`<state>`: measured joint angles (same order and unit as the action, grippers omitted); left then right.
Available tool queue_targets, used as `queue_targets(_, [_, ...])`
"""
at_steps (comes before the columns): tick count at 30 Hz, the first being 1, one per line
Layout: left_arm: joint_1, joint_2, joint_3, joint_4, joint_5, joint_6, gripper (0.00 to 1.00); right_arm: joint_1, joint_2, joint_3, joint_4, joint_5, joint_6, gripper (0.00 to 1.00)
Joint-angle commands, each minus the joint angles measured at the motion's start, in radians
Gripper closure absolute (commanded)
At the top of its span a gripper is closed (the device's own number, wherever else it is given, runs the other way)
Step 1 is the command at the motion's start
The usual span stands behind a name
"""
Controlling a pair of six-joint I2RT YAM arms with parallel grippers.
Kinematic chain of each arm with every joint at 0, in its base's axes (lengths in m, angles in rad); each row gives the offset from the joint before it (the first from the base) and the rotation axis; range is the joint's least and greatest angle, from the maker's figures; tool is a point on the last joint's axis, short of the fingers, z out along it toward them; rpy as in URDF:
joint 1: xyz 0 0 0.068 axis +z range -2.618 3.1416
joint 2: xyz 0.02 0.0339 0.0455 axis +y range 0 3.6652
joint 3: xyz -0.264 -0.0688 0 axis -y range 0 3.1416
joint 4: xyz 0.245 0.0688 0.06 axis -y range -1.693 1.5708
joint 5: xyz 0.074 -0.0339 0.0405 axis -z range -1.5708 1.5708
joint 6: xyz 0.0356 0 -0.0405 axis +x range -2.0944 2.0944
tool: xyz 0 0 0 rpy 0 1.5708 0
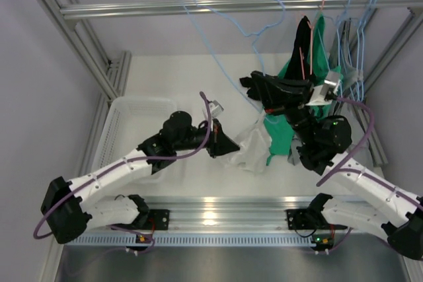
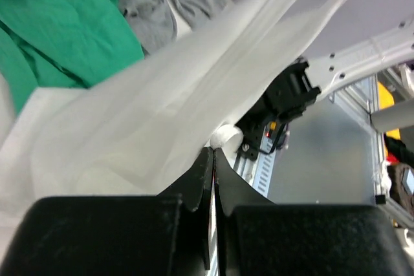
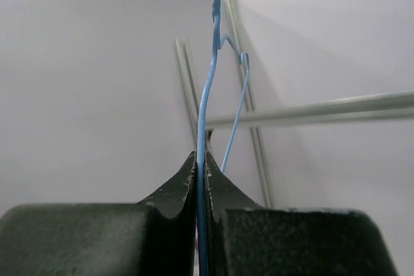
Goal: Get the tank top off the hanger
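Observation:
The white tank top (image 1: 250,150) droops over the table's middle and fills the left wrist view (image 2: 155,108) as stretched white fabric. My left gripper (image 1: 226,144) is shut on its edge, the fingertips (image 2: 206,159) pinched together on the cloth. The blue wire hanger (image 1: 210,51) slants from the rail down toward the tank top. My right gripper (image 1: 251,84) is shut on the hanger's wire (image 3: 206,95), which runs up between its closed jaws. Whether a strap is still on the hanger is hidden.
A white mesh basket (image 1: 132,107) stands at the left. A green garment (image 1: 283,133) and a grey one (image 2: 162,4) lie beside the tank top. More hangers (image 1: 350,31) and a black garment (image 1: 303,41) hang from the metal rail (image 1: 165,8) at the right.

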<state>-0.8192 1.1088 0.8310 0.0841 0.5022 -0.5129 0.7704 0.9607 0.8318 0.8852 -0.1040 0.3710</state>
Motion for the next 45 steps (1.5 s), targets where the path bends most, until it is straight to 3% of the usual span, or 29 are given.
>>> queue_targets(1, [-0.057,0.045,-0.059,0.157,0.043,0.039,1.00,0.043,0.012,0.072,0.310,0.099,-0.124,1.00])
queue_targets(11, [-0.251,0.341,-0.127,0.264,-0.229,0.085,1.00,0.078,0.065,0.161,0.420,0.224,-0.331,1.00])
queue_targets(15, [-0.285,0.346,-0.196,0.327,-0.323,0.039,1.00,0.078,0.078,0.171,0.405,0.193,-0.357,1.00])
queue_targets(20, [-0.299,0.341,-0.248,0.250,-0.592,-0.012,1.00,0.078,0.101,0.190,0.382,0.181,-0.411,1.00])
queue_targets(22, [-0.319,0.352,-0.274,0.209,-0.701,-0.022,1.00,0.079,0.108,0.197,0.402,0.217,-0.457,1.00])
queue_targets(26, [-0.348,0.387,-0.316,0.180,-0.783,-0.076,1.00,0.084,0.159,0.205,0.511,0.358,-0.614,1.00])
queue_targets(29, [-0.348,0.362,-0.348,0.160,-0.842,-0.154,1.00,0.079,0.119,0.219,0.358,0.285,-0.575,1.00])
queue_targets(30, [-0.348,0.346,-0.346,0.143,-0.866,-0.171,1.00,0.081,0.101,0.230,0.189,0.177,-0.566,1.00])
queue_targets(31, [-0.348,0.301,-0.345,0.113,-0.901,-0.214,1.00,0.086,0.084,0.245,0.091,0.162,-0.549,1.00])
queue_targets(32, [-0.348,0.278,-0.328,0.064,-1.001,-0.245,1.00,0.090,0.047,0.262,-0.016,0.171,-0.488,1.00])
queue_targets(33, [-0.348,0.249,-0.322,-0.028,-1.045,-0.268,1.00,0.090,0.029,0.291,-0.234,0.196,-0.465,1.00])
queue_targets(36, [-0.347,0.137,-0.302,-0.130,-1.114,-0.283,0.98,0.098,-0.054,0.274,-0.470,0.260,-0.408,1.00])
queue_targets(38, [-0.347,0.071,-0.288,-0.155,-1.105,-0.247,0.51,0.098,-0.124,0.250,-0.613,0.282,-0.379,1.00])
queue_targets(41, [-0.347,-0.004,-0.262,-0.175,-1.055,-0.213,0.01,0.098,-0.193,0.205,-0.735,0.325,-0.305,1.00])
queue_targets(45, [-0.347,-0.084,-0.222,-0.193,-0.993,-0.147,0.01,0.096,-0.246,0.219,-0.880,0.320,-0.227,1.00])
